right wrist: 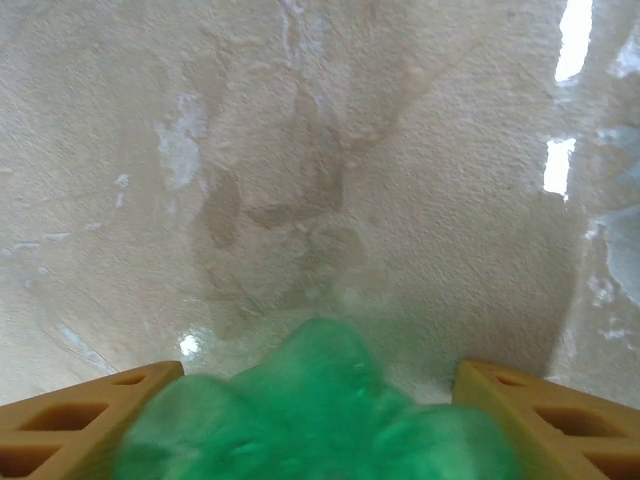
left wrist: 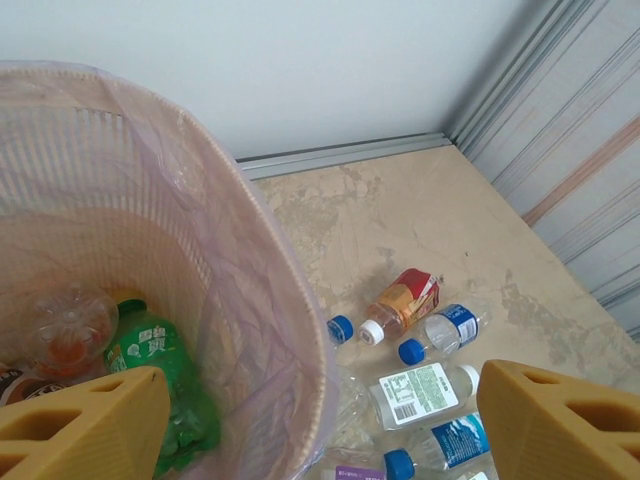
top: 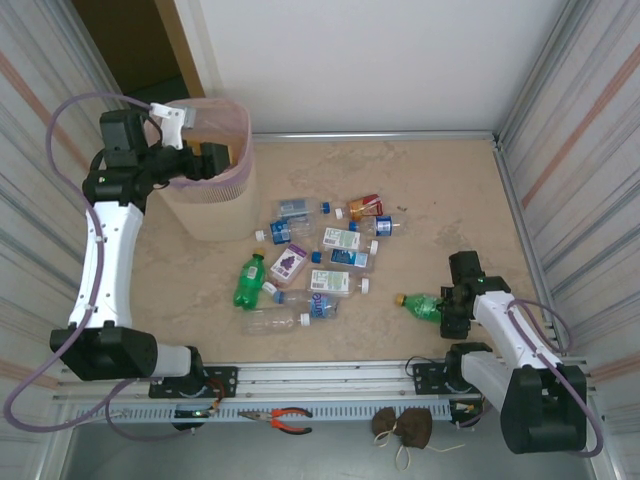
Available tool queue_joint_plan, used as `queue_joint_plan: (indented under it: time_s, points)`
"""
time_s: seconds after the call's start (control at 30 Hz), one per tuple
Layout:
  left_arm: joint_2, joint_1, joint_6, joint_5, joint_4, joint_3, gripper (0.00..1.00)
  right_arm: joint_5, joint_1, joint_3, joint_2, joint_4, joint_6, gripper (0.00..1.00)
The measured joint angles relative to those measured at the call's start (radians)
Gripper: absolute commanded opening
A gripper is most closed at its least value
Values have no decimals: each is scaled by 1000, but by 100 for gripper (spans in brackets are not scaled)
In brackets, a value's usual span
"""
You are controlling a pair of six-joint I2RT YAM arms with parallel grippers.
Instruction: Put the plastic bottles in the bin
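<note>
The counter (top: 450, 200) is hemmed in by corrugated metal walls (top: 570, 130) on both sides and a plain white panel at the far end. Its far-right part lies bare, so there is generous room to swing there.

The bin (top: 205, 205) stands far left, close to the left wall. The loose plastic bottles (top: 310, 265) lie scattered mid-counter, just beside its near-right flank.

My left pincer (left wrist: 320, 385) hangs over the bin's mouth, spread wide with nothing between its yellow fingers (left wrist: 85, 425). Down inside the bin I see a bagged green bottle (left wrist: 150, 355) next to a crumpled clear one (left wrist: 65, 325).

My right pincer (top: 447, 303) sits low at the near right, a little clear of the right wall. It straddles the butt end of a green bottle (top: 420, 306), which lies on its side with its yellow cap pointing at the scatter. On the wrist view the lumpy base is a green blur between the parted fingers (right wrist: 545, 405), and I cannot tell whether the pads actually press it.

The counter is mottled beige with a stone look and glossy glints. The bin wall is finely ribbed, and its liner (left wrist: 250, 300) is thin, crinkled pink film. Orange-handled pliers (top: 290, 420) lie on the near rail.
</note>
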Motion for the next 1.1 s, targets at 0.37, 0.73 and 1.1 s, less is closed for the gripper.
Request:
queue_joint_plan:
  time_s: [0.37, 0.73, 1.1]
  points:
    - [-6, -30, -23, 8, -7, 33, 81, 40, -26, 13, -121, -36, -118, 46]
    - [-21, -157, -18, 29, 0, 72, 81, 31, -26, 203, -291, -8, -571, 43]
    - [-23, -367, 26, 77, 50, 82, 80, -305, -17, 361, -314, 208, -981, 39]
